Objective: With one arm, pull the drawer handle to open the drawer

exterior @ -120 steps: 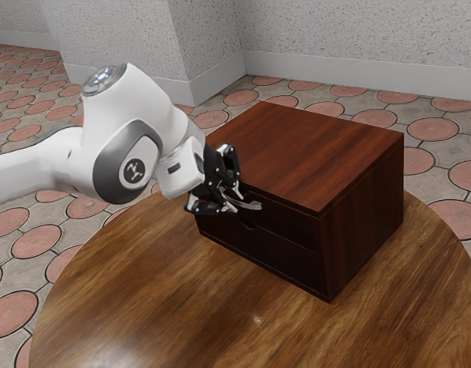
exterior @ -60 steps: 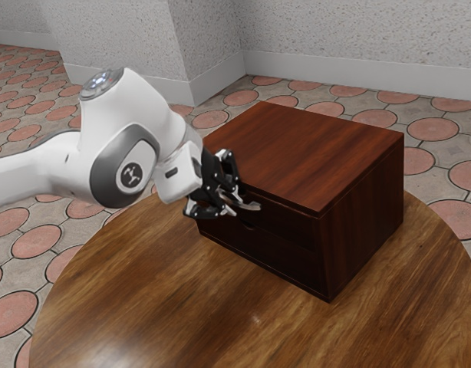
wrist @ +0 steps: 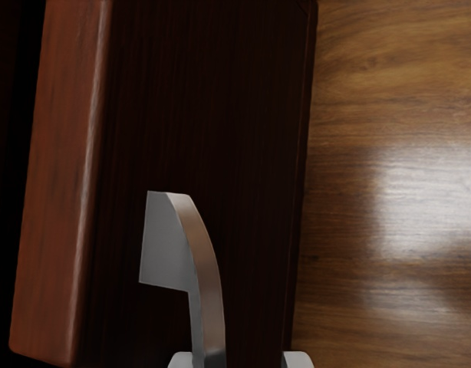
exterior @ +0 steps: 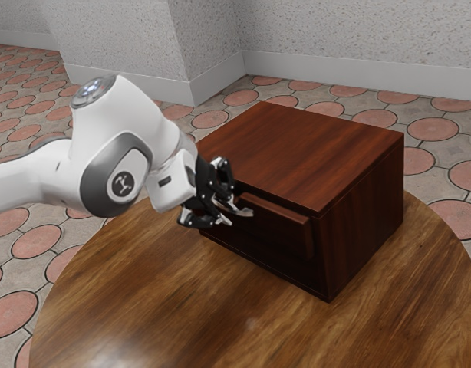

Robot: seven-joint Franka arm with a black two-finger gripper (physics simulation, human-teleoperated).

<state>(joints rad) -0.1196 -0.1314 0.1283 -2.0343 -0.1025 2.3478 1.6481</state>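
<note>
The round wooden table [exterior: 182, 307] is nearest, and above it the arm reaches in from the exterior view's left with the black gripper [exterior: 225, 205] clamped on the handle [exterior: 242, 210], one finger on either side of it. That curved metal handle [wrist: 191, 261] juts from the middle of the upper drawer [exterior: 275, 228], which stands slightly out of the front face. Just behind sits the dark wooden cabinet [exterior: 312, 146], with tiled floor [exterior: 36, 238] and speckled wall [exterior: 358, 27] beyond.
</note>
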